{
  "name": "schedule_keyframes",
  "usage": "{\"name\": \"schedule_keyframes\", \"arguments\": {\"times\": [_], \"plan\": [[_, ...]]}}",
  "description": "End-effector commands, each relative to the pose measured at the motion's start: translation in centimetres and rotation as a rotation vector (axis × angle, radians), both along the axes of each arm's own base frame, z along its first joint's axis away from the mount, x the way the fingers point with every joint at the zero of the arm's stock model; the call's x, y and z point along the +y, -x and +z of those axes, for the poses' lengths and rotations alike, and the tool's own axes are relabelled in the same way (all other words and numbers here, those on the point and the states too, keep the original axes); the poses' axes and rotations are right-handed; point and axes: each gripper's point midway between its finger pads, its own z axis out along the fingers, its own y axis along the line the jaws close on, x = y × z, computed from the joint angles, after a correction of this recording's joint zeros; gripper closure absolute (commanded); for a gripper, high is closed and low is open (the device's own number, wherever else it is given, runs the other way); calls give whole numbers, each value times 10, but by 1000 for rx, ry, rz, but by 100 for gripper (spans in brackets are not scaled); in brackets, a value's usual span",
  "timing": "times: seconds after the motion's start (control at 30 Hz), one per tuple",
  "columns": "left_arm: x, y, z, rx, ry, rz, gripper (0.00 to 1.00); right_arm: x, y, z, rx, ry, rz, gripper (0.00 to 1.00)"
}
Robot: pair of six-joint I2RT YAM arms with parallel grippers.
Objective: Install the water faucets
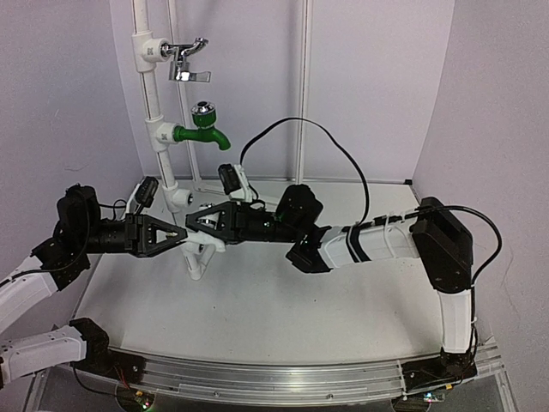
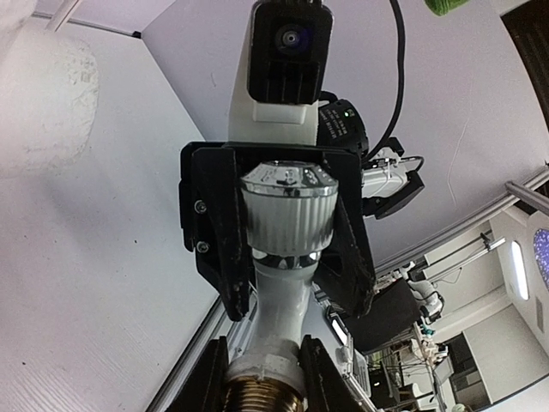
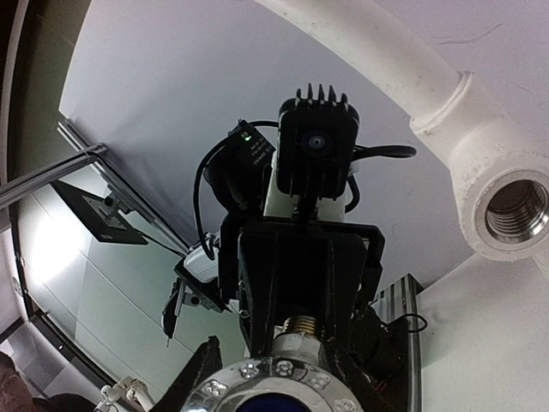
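Top view: one white vertical plastic pipe point(image 1: 154, 103) stands at the back left corner of the white table point(image 1: 257, 309). It carries one all-chrome lever tap point(image 1: 184, 64) at the top and one green-bodied tap with chrome cap point(image 1: 202, 129) below it. Both are mounted and neither is a task item. One small white plastic faucet with a chrome knob point(image 1: 196, 257) is in the air over the back left part of the table, just beside the pipe's lowest fitting. It sits between the left gripper point(image 1: 185, 233) and the right gripper point(image 1: 202, 225), which meet tip to tip. No second white faucet is visible.

Left wrist view: the left gripper is closed on the faucet's white neck, just above the brass threaded end point(image 2: 257, 399). The ribbed round chrome knob point(image 2: 287, 215) sits between the right gripper's black fingers, which clamp it from the opposite side. So one faucet, two grips.

Right wrist view: the knob is at the bottom edge in the right gripper's own fingers, with the left gripper facing it. One open threaded socket on a white pipe tee point(image 3: 515, 206) is at the right, empty and apart from the faucet.

Progress, as a judgement: early. The faucet is picked up and shared between the arms, but no white faucet is installed. Left to do: release one grip, line the thread up with the socket, and screw it in.
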Motion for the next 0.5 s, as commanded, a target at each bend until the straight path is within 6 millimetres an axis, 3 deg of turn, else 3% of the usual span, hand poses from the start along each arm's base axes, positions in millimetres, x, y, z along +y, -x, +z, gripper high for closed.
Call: {"name": "schedule_keyframes", "arguments": {"times": [0.0, 0.1, 0.2, 0.33, 0.47], "plan": [[3, 4, 33, -121, 57, 5, 100, 1, -6, 11, -6, -8, -49, 86], [6, -1, 36, -164, 55, 59, 100, -5, -10, -7, 31, 71, -87, 47], [8, -6, 36, -202, 46, 93, 100, -17, -7, -12, 55, 95, -90, 25], [8, -11, 36, -221, 36, 109, 100, -26, 1, -10, 79, 103, -61, 18], [8, -14, 34, -215, 31, 113, 100, -31, 6, -1, 62, 66, -47, 24]]}}
